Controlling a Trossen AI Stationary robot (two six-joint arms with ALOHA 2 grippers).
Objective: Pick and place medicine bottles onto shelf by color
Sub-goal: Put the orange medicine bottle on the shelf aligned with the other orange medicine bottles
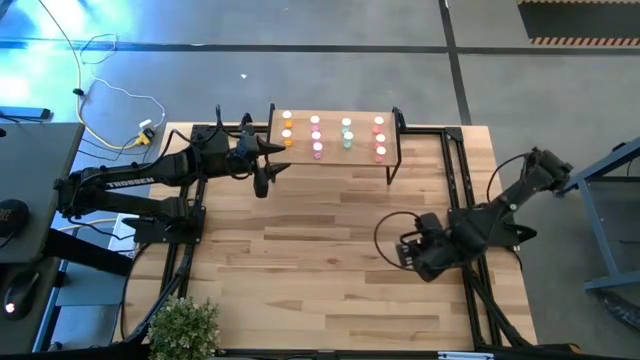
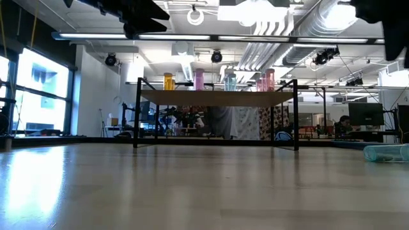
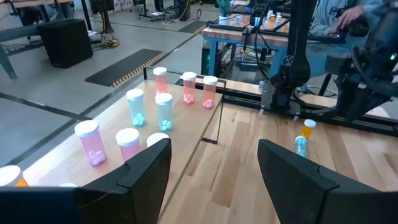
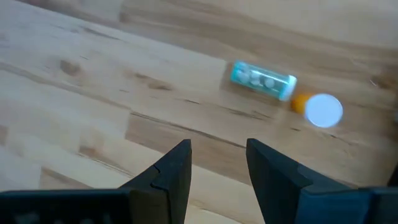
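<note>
Left gripper [image 3: 211, 165] wide open, empty, beside shelf [image 3: 186, 134].

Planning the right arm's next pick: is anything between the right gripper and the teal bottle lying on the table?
Nothing visible. In the right wrist view only bare wood lies between the open right gripper and the lying teal bottle; an orange bottle stands just beyond it.

Left arm reaches across from the left side, forearm level, wrist bent, left gripper [image 1: 262, 172] raised above the tabletop. Fingers [image 3: 146, 163] spread wide apart, nothing between them. Right arm folds back on itself from the right side, elbow high, right gripper [image 1: 408, 250] low and pointing down toward the tabletop. Its fingers [image 4: 176, 167] are partly apart with a clear gap, holding nothing.
</note>
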